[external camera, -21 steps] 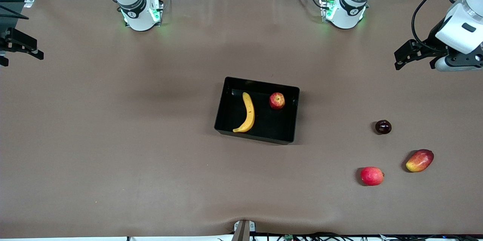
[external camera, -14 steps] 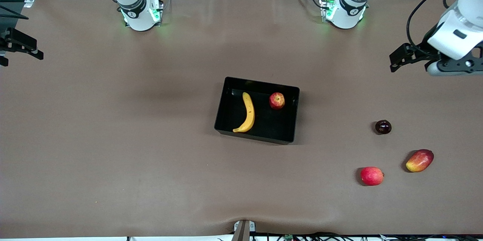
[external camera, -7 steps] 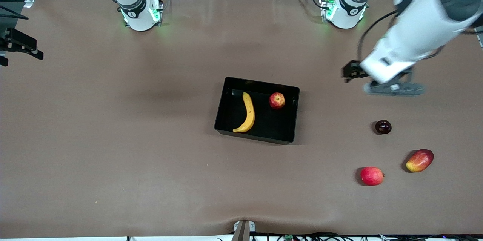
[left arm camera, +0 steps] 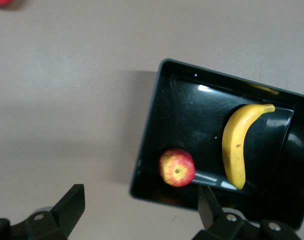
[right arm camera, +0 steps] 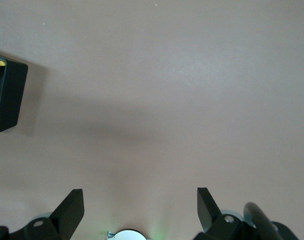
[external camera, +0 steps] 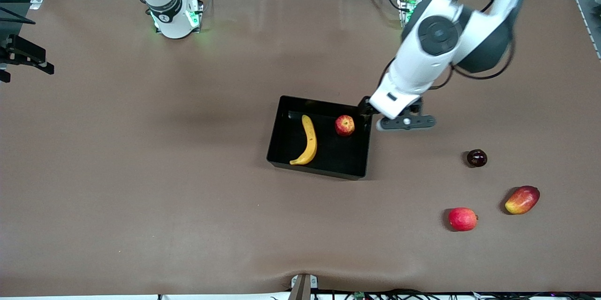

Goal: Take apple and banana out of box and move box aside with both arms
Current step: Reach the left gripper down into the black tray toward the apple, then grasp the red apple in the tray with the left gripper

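The black box (external camera: pixel 364 150) stands at the table's middle. The yellow banana (external camera: pixel 305 141) and the red-yellow apple (external camera: pixel 344 126) lie in it, apart. My left gripper (external camera: pixel 367 108) hangs over the box's corner by the apple, toward the left arm's end. In the left wrist view it (left arm camera: pixel 139 200) is open and empty. One finger (left arm camera: pixel 207 200) is over the box (left arm camera: pixel 146 140), the other over bare table. The apple (left arm camera: pixel 177 167) and banana (left arm camera: pixel 237 145) show there. My right gripper (right arm camera: pixel 139 200) waits open and empty over bare table near its base.
Three loose fruits lie toward the left arm's end, nearer the front camera than the box: a dark maroon plum (external camera: pixel 476 157), a red-yellow mango (external camera: pixel 522 199) and a red round fruit (external camera: pixel 463 219). The box's corner (right arm camera: pixel 7 95) shows in the right wrist view.
My left arm has swung in from the left arm's end of the table to over the box's corner. The fruits, the box and the right arm have not moved.
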`<state>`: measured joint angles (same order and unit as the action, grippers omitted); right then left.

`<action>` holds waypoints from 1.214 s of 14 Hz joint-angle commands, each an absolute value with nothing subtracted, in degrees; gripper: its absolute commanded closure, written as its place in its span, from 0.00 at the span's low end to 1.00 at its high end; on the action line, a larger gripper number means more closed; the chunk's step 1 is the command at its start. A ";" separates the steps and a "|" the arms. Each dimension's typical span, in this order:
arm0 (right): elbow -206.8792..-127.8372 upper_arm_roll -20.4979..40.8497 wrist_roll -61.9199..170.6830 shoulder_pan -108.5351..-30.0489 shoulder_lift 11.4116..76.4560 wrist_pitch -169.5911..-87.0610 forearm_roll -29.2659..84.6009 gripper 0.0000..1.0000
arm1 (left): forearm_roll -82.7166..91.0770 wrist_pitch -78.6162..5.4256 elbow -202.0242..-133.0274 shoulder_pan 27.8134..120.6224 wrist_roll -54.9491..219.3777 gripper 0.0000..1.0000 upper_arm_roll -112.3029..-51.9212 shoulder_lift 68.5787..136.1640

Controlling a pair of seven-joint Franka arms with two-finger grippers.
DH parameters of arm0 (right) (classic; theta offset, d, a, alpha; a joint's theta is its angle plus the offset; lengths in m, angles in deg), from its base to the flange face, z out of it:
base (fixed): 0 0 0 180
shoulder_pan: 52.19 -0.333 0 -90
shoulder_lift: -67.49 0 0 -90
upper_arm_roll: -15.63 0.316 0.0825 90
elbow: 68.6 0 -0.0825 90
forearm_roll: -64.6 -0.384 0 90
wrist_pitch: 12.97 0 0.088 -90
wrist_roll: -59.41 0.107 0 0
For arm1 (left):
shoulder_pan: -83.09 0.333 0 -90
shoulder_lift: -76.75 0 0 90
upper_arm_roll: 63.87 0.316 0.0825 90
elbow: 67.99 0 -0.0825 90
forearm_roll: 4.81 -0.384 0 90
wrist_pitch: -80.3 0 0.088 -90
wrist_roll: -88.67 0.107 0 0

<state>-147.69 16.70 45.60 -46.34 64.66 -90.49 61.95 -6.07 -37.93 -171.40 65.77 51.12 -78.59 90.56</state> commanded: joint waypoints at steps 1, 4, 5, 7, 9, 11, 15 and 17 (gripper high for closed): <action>-148.40 17.12 46.32 -45.51 65.64 -90.23 60.91 0.00 | -7.36 -42.99 -172.14 62.80 44.73 0.00 -78.38 95.54; -148.40 17.12 46.32 -45.51 65.64 -90.23 60.91 0.00 | -7.45 -49.41 -173.98 60.42 39.28 0.00 -78.20 99.77; -148.40 17.12 46.32 -45.51 65.64 -90.31 60.82 0.00 | -7.80 -50.81 -174.77 60.50 39.10 0.00 -78.20 100.39; -148.40 17.12 46.32 -45.51 65.64 -90.23 60.91 0.00 | -9.72 -52.58 -176.26 60.59 38.74 0.00 -78.20 102.05; -148.40 17.12 46.32 -45.51 65.55 -90.23 60.82 0.00 | -9.91 -52.76 -176.97 60.59 38.74 0.00 -78.20 103.64; -148.40 17.12 46.32 -45.51 65.55 -90.23 60.91 0.00 | -9.91 -52.85 -177.41 60.59 38.66 0.00 -78.29 104.78; -148.40 17.12 46.32 -45.51 65.55 -90.23 60.91 0.00 | -9.91 -54.07 -177.06 60.06 36.73 0.00 -78.29 106.80; -148.40 17.12 46.32 -45.43 65.55 -90.31 60.82 0.00 | -9.91 -54.70 -176.97 59.72 34.88 0.00 -78.38 107.42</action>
